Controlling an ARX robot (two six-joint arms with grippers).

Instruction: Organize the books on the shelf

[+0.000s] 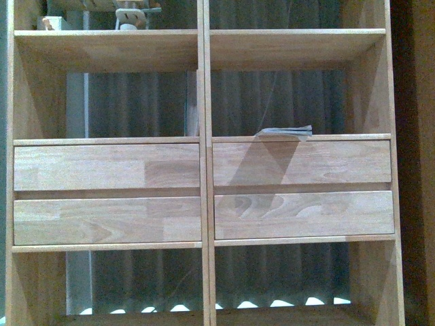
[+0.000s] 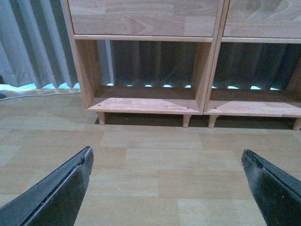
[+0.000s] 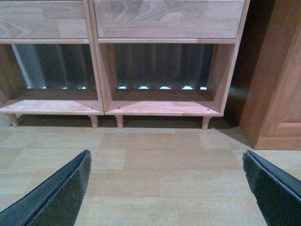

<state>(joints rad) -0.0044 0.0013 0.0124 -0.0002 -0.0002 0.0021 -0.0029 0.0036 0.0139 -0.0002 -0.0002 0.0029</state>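
- Shelf (image 1: 206, 102): it fills your front view. It has a central divider, four drawer fronts in a two-by-two block, and open compartments above and below.
- Thin flat book (image 1: 284, 132): it lies flat in the right middle compartment, on the board just above the upper right drawer. The cover is too dim to read.
- Small wooden objects (image 1: 129, 17): they stand in the top left compartment.
- Left claw (image 2: 167, 154): the jaws are spread wide with nothing between them, over the wood floor (image 2: 160, 188). It faces the shelf's bottom left compartment.
- Right claw (image 3: 167, 156): it is equally wide and empty, and faces the bottom right compartment. A darker cabinet (image 3: 277, 94) stands just beside the shelf.
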